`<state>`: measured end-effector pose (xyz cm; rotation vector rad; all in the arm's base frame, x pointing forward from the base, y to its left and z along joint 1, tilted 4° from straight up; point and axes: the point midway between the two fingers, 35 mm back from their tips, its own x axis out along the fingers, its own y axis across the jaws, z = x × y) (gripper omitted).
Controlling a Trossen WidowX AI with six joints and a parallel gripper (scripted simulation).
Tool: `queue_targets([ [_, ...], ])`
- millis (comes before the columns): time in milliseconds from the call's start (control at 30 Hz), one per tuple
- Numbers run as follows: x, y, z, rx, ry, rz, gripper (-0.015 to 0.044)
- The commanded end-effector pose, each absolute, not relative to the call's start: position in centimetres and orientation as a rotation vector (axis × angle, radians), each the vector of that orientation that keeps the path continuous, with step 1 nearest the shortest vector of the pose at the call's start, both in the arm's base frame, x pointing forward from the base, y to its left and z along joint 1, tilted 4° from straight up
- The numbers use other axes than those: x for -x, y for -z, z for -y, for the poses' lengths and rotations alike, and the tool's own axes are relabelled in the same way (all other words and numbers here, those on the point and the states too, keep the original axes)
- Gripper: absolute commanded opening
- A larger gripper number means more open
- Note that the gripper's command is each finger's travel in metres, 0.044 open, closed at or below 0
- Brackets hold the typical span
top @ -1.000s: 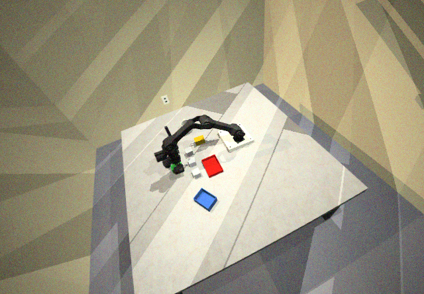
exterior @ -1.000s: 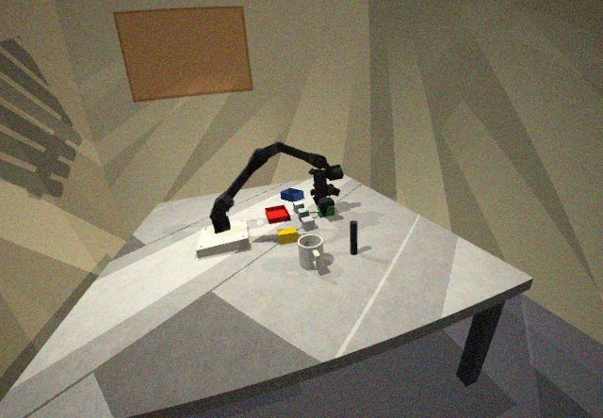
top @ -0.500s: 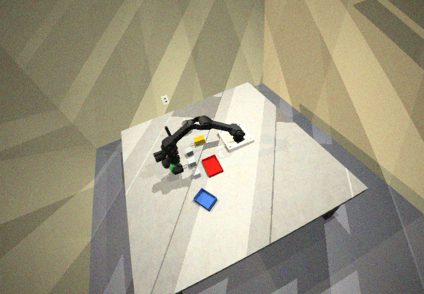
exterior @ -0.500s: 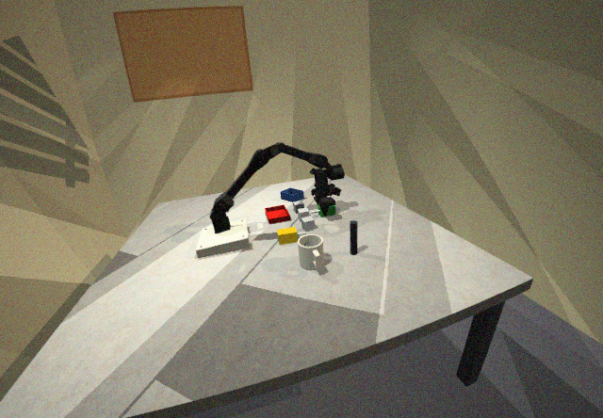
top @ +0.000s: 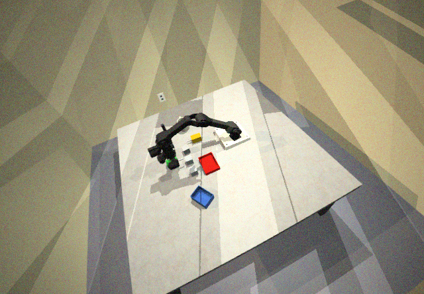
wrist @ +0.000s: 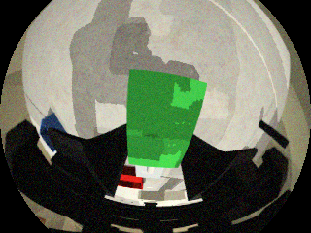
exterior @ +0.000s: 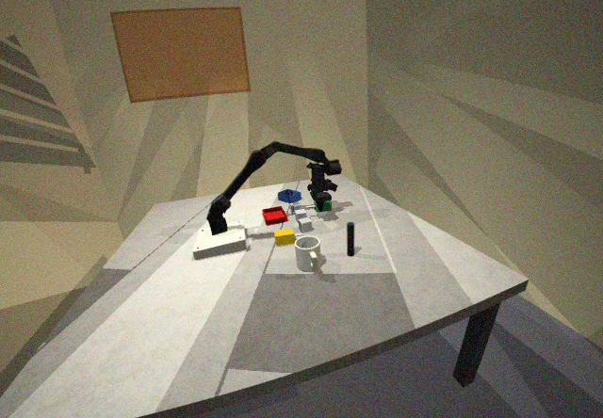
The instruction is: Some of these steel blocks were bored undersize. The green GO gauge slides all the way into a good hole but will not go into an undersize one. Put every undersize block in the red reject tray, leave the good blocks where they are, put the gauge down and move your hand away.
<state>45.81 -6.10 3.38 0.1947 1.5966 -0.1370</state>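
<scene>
Over the counter (top: 246, 195) (exterior: 311, 306), beside the steel blocks (top: 189, 161) (exterior: 301, 219), my tool (top: 173, 163) (exterior: 321, 205) (wrist: 155, 127) grips the green gauge (top: 168, 162) (exterior: 325, 205) (wrist: 162, 118). Beyond the blocks, nearer my base, I have the red tray (top: 209, 163) (exterior: 274, 216) (wrist: 131, 182); farther off are the yellow block (top: 195, 138) (exterior: 284, 236) and the mug (exterior: 306, 253).

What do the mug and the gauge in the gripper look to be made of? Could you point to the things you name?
The mug (exterior: 302, 258): probably glazed ceramic, pale, with thick walls and a looped handle. The green gauge's (top: 168, 162) (exterior: 327, 205) (wrist: 162, 118) block: perhaps painted metal or plastic; its flat, even colour leaves that open.
</scene>
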Motion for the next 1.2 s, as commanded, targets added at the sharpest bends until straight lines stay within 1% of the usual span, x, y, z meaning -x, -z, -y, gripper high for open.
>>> queue_targets([
  [0,-45.8,-3.4,6.1,-0.195,0.137,-1.595,0.0],
  [333,-45.8,-3.8,5.9,-0.194,0.135,-1.609,0.0],
  [400,-46.3,-4.6,4.0,-0.183,0.122,-1.602,0.0],
  [533,-47.1,-7.3,-2.1,-0.148,0.078,-1.583,0.0],
  [600,-47.1,-8.1,-4.1,-0.138,0.063,-1.577,0.0],
  [900,-47.1,-6.9,-5.4,-0.138,0.061,-1.576,0.0],
  [1167,-47.4,-4.7,-5.1,-0.137,0.061,-1.576,0.0],
])
